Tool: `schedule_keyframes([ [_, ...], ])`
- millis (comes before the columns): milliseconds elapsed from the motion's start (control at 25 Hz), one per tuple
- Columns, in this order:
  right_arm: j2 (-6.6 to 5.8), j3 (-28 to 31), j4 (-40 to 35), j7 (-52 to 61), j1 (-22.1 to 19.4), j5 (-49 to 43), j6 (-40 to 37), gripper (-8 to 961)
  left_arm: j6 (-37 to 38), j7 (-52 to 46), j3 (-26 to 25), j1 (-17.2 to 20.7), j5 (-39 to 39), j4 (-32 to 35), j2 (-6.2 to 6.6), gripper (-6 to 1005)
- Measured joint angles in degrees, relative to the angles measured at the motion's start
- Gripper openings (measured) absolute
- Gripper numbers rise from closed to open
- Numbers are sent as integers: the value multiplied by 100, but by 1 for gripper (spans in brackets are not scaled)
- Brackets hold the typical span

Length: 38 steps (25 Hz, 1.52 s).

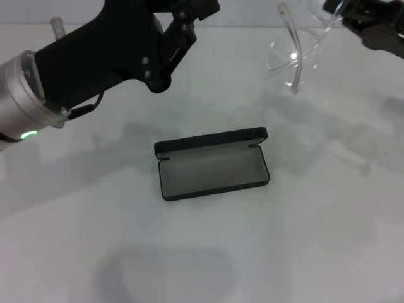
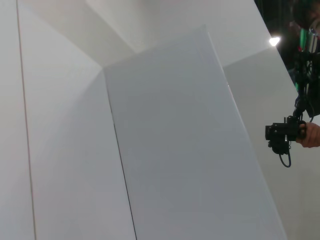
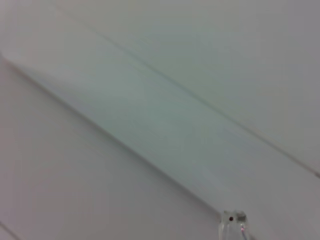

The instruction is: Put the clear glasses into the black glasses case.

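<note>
Carrying step: right gripper (image 1: 344,16), far right, is clamped on the clear glasses (image 1: 295,53), held aloft. The black glasses case (image 1: 213,165) lies open at centre. Next: bring the left gripper to the glasses. Left gripper's (image 1: 183,28) fingers almost closed.

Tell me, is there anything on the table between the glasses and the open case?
No. In the head view the white table is bare between the glasses, held up by the right gripper, and the case.
</note>
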Motion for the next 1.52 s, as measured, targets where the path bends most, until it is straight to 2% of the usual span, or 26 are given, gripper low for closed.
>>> schedule_keyframes([
  [360,18,150,5,-14,-145,328,-12,40,201,-4,106,-19,65,-148,-2,41],
  [640,54,71,-6,-25,-5,421,-82,40,291,2,698,-205,81,-164,-2,40],
  [1080,125,-450,46,-175,210,411,-135,40,295,-34,930,-313,56,-150,0,41],
  [1520,124,-1069,-10,-283,421,430,-166,40,266,-52,954,-412,83,-163,0,41],
])
